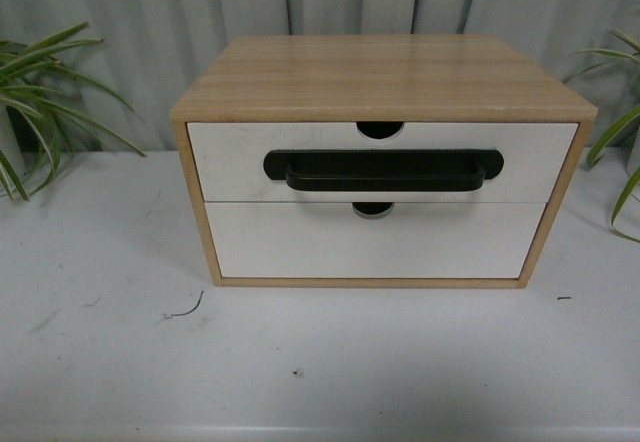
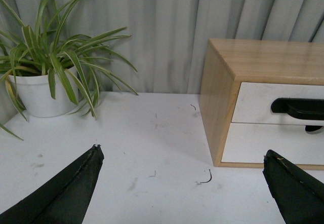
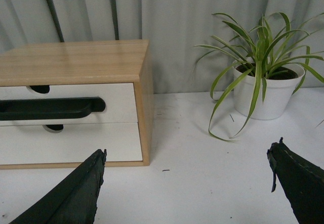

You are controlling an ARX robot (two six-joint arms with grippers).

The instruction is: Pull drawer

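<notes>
Nearest the cameras, the left tool (image 2: 182,153) is released, its two black fingers (image 2: 76,183) spread wide with bare table between them, and it hangs low over the table (image 1: 300,372) in front of the cabinet's left corner, touching nothing. The right tool (image 3: 190,150) is spread just as wide and empty, low over the table off the cabinet's right corner. Neither tool shows in the front view. The table is white and scuffed, with a small curled scrap of dark wire (image 1: 185,310) lying just in front of the cabinet's left corner. Beyond it stands a light wooden cabinet (image 1: 380,77) holding two white-fronted drawers, one above the other. The drawer (image 1: 230,162) is the upper one. Its front sits flush with the wooden frame, so it reads as closed. A long black bar handle (image 1: 383,170) runs across the middle of the front, and a semicircular notch (image 1: 380,130) is cut in the top edge. The lower drawer (image 1: 300,247) has a plain front and also sits flush. Its own small notch lies just under the handle. A spider plant in a white pot (image 2: 45,97) stands on the table well to the left of the cabinet, and another potted spider plant (image 3: 266,95) stands well to its right. A folded grey curtain (image 1: 330,2) closes the scene behind everything.
</notes>
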